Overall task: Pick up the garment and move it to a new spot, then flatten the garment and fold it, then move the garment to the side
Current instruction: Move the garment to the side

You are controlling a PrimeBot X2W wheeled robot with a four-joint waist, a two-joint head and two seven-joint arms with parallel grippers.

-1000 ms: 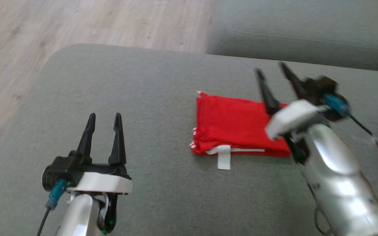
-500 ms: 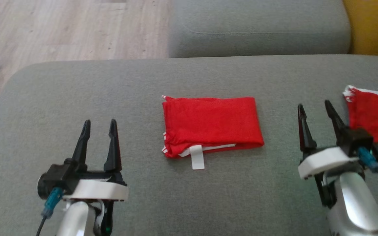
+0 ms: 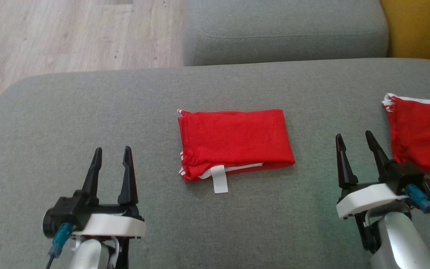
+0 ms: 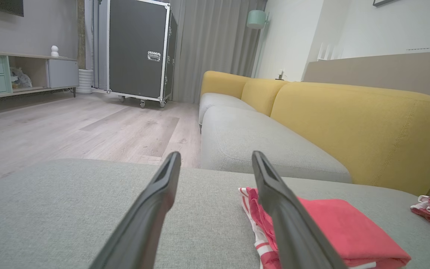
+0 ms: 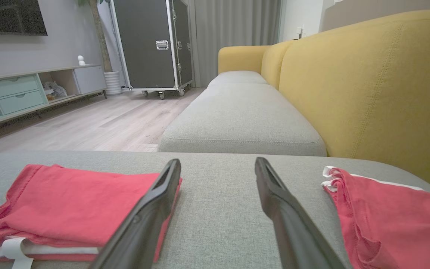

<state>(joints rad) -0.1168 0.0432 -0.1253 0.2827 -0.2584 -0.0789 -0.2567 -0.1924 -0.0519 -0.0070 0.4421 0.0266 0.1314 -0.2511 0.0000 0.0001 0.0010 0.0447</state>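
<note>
Right gripper (image 3: 353,136) drawn back, folded garment (image 3: 233,140) apart, leftward

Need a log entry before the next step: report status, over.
Left gripper open, empty. Right gripper open, empty. Folded red garment flat on cushion between them. Second red garment beside right gripper.

We see a grey cushion (image 3: 88,112) with a crumpled red cloth (image 3: 420,138) at its right edge. Beyond lie another grey seat (image 3: 282,33), a yellow backrest (image 3: 420,30) and wood floor (image 3: 50,33). Far off, a black wheeled case (image 4: 138,48) stands beside a curtain (image 4: 215,45).
</note>
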